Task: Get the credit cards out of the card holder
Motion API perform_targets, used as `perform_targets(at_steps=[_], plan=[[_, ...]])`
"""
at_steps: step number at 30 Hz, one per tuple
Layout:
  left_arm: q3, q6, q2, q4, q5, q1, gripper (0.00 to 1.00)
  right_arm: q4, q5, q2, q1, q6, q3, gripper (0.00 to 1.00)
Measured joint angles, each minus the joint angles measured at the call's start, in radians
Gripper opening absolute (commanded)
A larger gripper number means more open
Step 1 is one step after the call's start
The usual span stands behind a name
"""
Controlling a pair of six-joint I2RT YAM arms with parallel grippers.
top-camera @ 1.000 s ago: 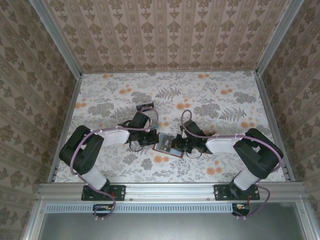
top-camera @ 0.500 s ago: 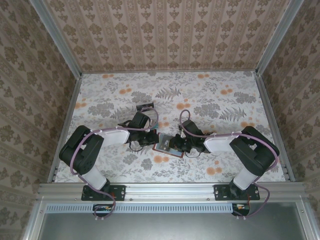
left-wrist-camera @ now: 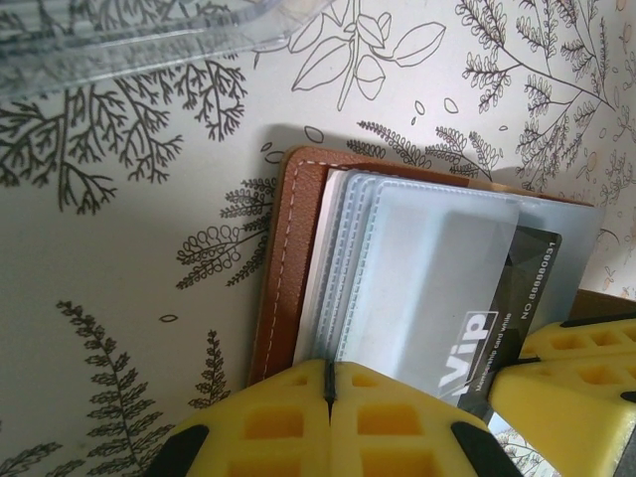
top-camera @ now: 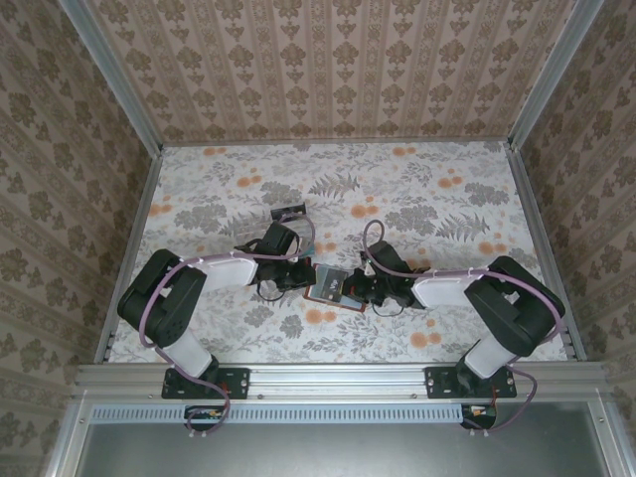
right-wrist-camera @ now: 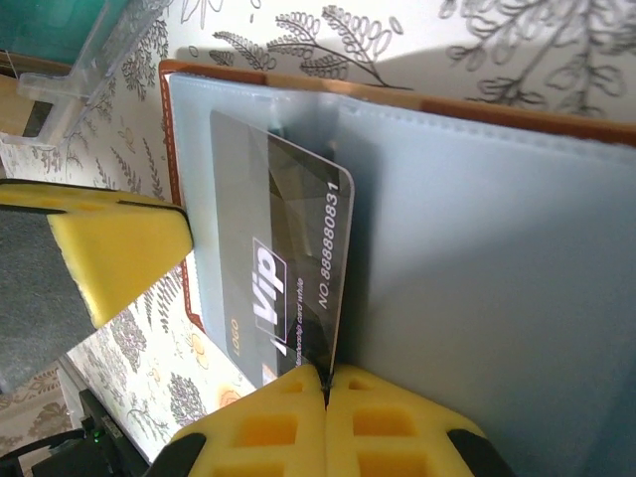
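Brown leather card holder (left-wrist-camera: 280,268), open and flat, blue-grey pockets facing up. Black card (right-wrist-camera: 283,268) marked Vip, partway out of a pocket, slanted across the lining.

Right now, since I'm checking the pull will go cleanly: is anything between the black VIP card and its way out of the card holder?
Nothing visible. The right gripper is shut on the black VIP card, already partly out of the card holder. The left gripper, shut on the holder's edge, sits beside the card, not across it.
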Motion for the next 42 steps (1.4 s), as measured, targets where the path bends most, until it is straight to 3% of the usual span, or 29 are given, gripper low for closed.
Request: perform_targets(at_steps=[20,24,29,35,42], plan=[[0.0,0.0,-0.008,-0.026,0.003,0.001,0.0,-0.134,0.01,-0.252,-0.11,-0.072,-0.103,0.0],[0.004,0.002,-0.039,-0.082,-0.004,0.001,0.28,-0.18,0.01,-0.337,-0.116,-0.1,-0.103,0.0],[0.043,0.003,-0.153,-0.132,-0.008,0.006,0.49,-0.246,0.003,-0.433,-0.121,-0.138,-0.089,0.0],[0.087,-0.028,-0.297,-0.079,0.031,0.042,0.52,-0.296,-0.01,-0.537,-0.139,-0.198,-0.053,0.0],[0.066,-0.158,-0.317,0.123,0.162,0.071,0.52,-0.301,-0.058,-0.589,-0.171,-0.238,0.0,0.0]])
